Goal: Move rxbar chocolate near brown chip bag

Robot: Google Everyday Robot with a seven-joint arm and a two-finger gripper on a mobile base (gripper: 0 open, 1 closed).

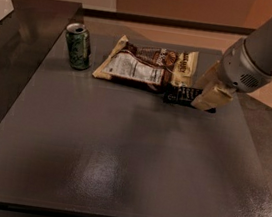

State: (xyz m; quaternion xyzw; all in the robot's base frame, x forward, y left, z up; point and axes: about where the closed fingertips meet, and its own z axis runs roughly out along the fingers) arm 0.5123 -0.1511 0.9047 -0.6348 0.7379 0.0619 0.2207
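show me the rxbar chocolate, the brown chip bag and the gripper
rxbar chocolate (pixel 180 95): camera view, middle of the black wrapper.
brown chip bag (pixel 149 68): camera view, middle of the crinkled bag.
gripper (pixel 200 98): camera view, between its fingertips, at the bar's right end.
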